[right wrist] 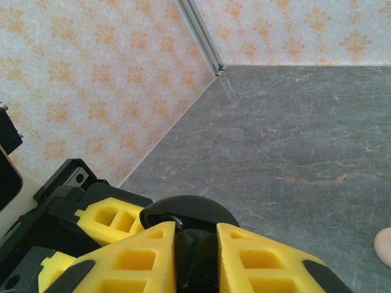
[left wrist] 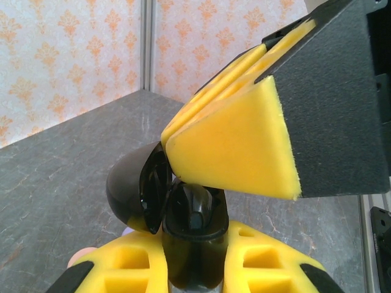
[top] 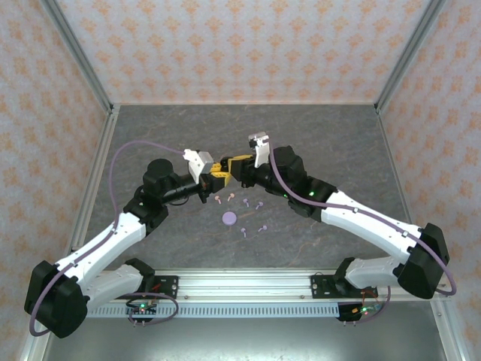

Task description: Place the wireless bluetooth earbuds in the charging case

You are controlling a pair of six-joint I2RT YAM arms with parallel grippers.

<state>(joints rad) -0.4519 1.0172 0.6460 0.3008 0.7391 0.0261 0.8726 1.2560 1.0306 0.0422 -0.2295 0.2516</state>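
Both arms meet above the middle of the worktop [top: 316, 135]. The left fingers [top: 219, 173] are closed tight on the body of a glossy black charging case [left wrist: 195, 226], held off the surface with its lid [left wrist: 137, 189] swung open. The right fingers [top: 239, 162] are nearly closed, touching the same case from the opposite side. Small lavender and pink earbuds [top: 246, 203] lie scattered on the worktop just below the fingers, around a lavender disc [top: 229, 219]. Contents of the black case cannot be made out
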